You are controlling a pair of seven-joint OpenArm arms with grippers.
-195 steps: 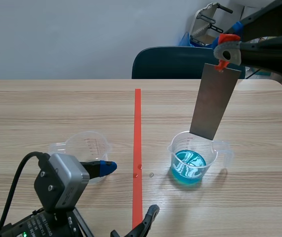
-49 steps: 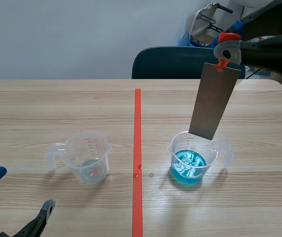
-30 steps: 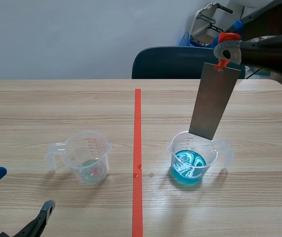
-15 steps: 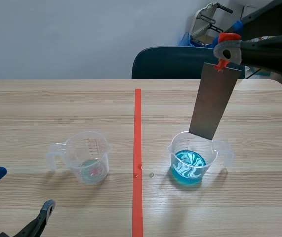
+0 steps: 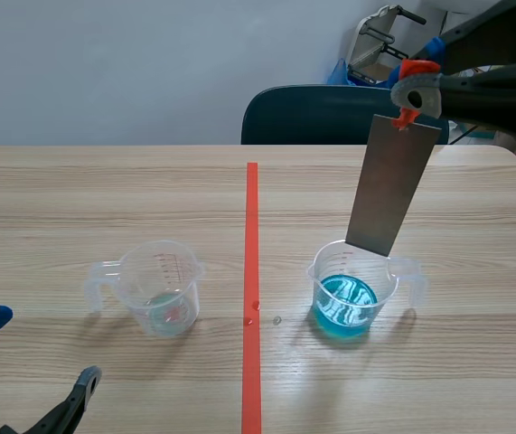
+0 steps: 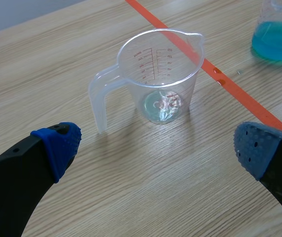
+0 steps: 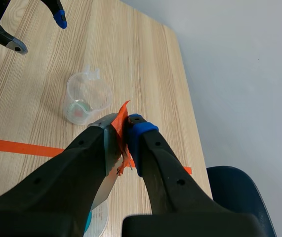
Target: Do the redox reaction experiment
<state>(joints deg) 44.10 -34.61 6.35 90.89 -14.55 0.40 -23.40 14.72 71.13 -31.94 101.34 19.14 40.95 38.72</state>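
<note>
A grey metal strip (image 5: pixel 389 187) with an orange-red tab (image 5: pixel 406 116) at its top hangs tilted above a clear beaker of blue liquid (image 5: pixel 355 291); its lower edge is just over the beaker's rim. My right gripper (image 5: pixel 413 90) is shut on the strip's tabbed end (image 7: pixel 118 129), high over the table. A second clear beaker (image 5: pixel 159 287), nearly empty with a thin film at the bottom, stands left of the tape line. My left gripper (image 5: pixel 27 362) is open at the near left, with that beaker (image 6: pixel 155 77) ahead of its fingers.
An orange-red tape line (image 5: pixel 252 289) runs down the table's middle, with a few droplets (image 5: pixel 276 319) beside it near the blue beaker. A dark blue chair (image 5: pixel 321 115) stands behind the table's far edge.
Since 6.5 s ago my left arm has drawn back from the empty beaker to the near left corner. In the last second nothing has moved; only the blue liquid's ripples have settled.
</note>
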